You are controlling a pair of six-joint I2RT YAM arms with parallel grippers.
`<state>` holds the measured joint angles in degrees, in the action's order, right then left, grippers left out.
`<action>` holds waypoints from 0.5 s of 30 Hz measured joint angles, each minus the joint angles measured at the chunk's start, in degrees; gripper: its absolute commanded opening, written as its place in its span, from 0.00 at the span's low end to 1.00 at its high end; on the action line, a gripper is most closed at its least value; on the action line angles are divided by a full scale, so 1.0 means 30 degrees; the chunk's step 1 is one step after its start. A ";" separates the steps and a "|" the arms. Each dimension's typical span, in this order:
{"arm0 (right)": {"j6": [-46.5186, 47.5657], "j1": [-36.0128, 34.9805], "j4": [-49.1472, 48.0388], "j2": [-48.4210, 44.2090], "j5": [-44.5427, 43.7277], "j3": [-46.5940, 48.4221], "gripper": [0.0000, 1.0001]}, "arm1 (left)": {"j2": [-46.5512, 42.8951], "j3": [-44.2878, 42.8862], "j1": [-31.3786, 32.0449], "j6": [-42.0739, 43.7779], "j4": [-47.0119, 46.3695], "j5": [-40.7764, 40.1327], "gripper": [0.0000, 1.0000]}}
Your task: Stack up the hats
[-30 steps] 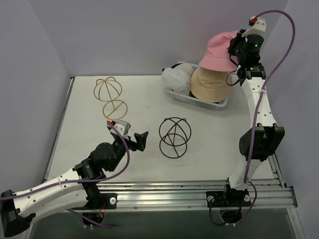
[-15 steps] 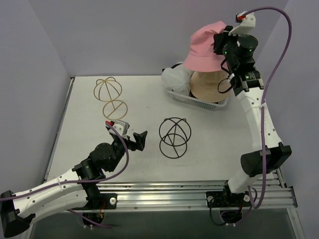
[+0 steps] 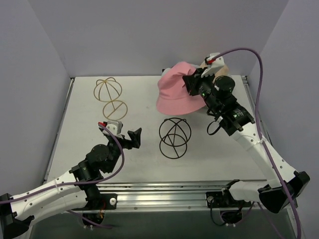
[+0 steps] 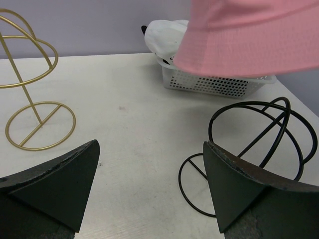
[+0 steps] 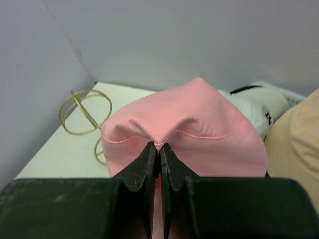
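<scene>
My right gripper [image 3: 192,82] is shut on a pinched fold of the pink bucket hat [image 3: 174,94] and holds it in the air, just behind and above the black wire frame [image 3: 175,137]. In the right wrist view its tips [image 5: 159,149] pinch the pink crown [image 5: 199,124]. The white cap [image 5: 259,107] and the tan hat [image 5: 299,144] lie behind it. My left gripper [image 3: 127,138] is open and empty, high over the table left of the black frame. In its view [image 4: 149,149] the pink hat [image 4: 249,35] hangs above. No black hats show.
A gold wire frame [image 3: 108,89] stands at the back left and shows in the left wrist view [image 4: 27,94]. The white mesh basket [image 4: 219,84] stands at the back with the white cap [image 4: 167,37] in it. The purple walls close in on the back and sides.
My right arm has swung the pink hat from high over the basket left and to the front, towards the black wire frame. The left gripper has shifted slightly left.
</scene>
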<state>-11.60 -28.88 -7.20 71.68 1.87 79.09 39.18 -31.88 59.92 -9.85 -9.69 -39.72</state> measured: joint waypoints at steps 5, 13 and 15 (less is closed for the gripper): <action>-0.0321 -0.1887 -0.0219 -0.1443 -0.1005 -0.3504 0.00 | -0.0495 0.0124 0.0000 -0.0015 -0.0022 -0.0838 0.94; -0.0561 -0.4656 -0.0321 -0.3920 -0.2499 -0.6849 0.00 | -0.0087 0.0160 0.0000 -0.0015 -0.0007 -0.1195 0.94; -0.0590 -0.5268 -0.0488 -0.4765 -0.3024 -0.7570 0.00 | 0.0007 0.0160 0.0000 -0.0015 -0.0007 -0.1202 0.94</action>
<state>-13.37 -44.69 -8.67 57.39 -7.20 56.38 39.20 -31.40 59.92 -9.89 -9.72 -43.33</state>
